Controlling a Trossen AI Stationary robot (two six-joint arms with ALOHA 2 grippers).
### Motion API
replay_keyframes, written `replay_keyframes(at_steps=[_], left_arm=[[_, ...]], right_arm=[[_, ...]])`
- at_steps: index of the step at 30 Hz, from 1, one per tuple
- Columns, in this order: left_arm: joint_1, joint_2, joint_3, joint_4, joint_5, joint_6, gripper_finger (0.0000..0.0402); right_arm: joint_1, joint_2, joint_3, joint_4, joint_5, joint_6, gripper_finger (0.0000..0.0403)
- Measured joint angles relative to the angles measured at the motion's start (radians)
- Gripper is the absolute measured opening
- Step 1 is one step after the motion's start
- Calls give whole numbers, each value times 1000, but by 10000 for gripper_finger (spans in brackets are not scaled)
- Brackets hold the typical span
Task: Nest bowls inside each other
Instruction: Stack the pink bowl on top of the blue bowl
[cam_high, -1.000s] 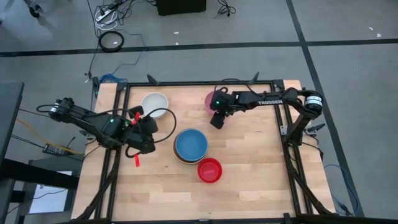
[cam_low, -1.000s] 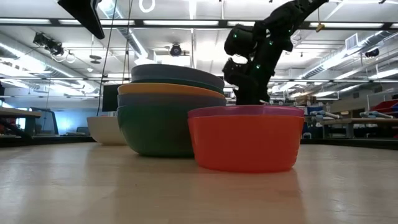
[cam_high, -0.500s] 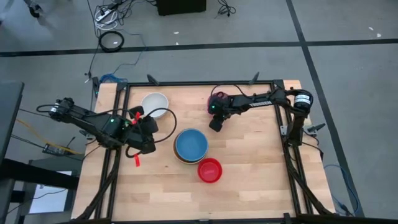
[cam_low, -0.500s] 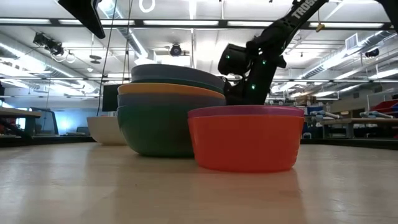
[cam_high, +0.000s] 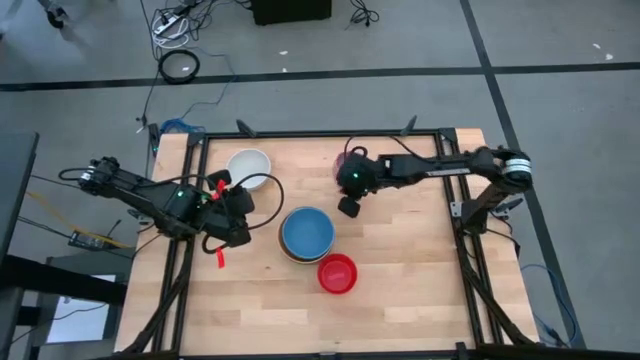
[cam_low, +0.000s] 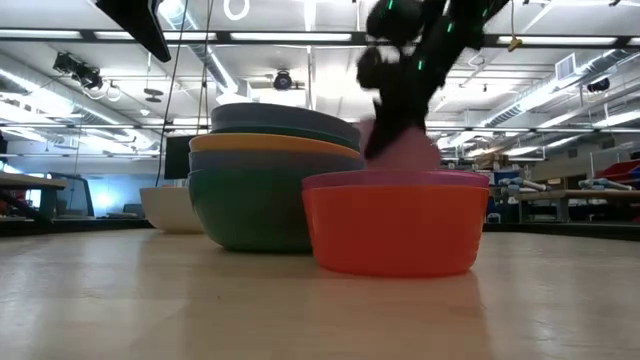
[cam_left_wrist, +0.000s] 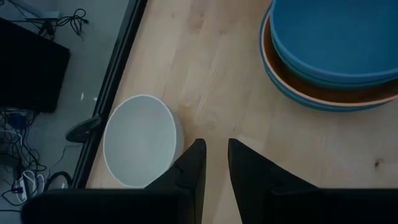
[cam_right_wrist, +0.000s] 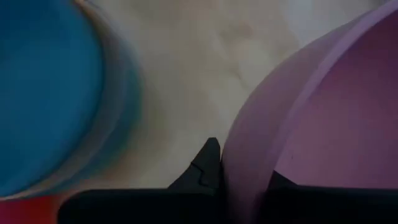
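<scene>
High view shows a wooden table (cam_high: 400, 270) with a stack of nested bowls (cam_high: 306, 234) at its middle, a blue one on top, with orange and teal rims below it. That stack is the landmark. Beyond it and to its right, the right hand (cam_high: 348, 205) pinches the rim of the pink bowl (cam_right_wrist: 323, 106), one finger on each side of the wall; the bowl seems lifted and tilted, probably for carrying toward the stack, though motion blur makes this uncertain. The small red bowl (cam_high: 337, 273) sits just in front of the stack, the white bowl (cam_high: 249, 165) beyond it to the left. The left hand (cam_left_wrist: 212, 171) waits beside the white bowl, fingers narrowly parted, holding nothing. No writing is readable.
</scene>
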Motion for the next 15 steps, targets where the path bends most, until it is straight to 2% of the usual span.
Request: replay_keyframes(at_steps=[6,11,15], left_arm=[[15,0,0,0,-16,-7,76],[53,0,0,-1,-27,-18,76],[90,0,0,-10,-50,-30,76]], right_arm=[[173,-66,84,55,5,15,2],[308,-39,175,139,1,-12,1],[358,14,223,133,15,-11,1]])
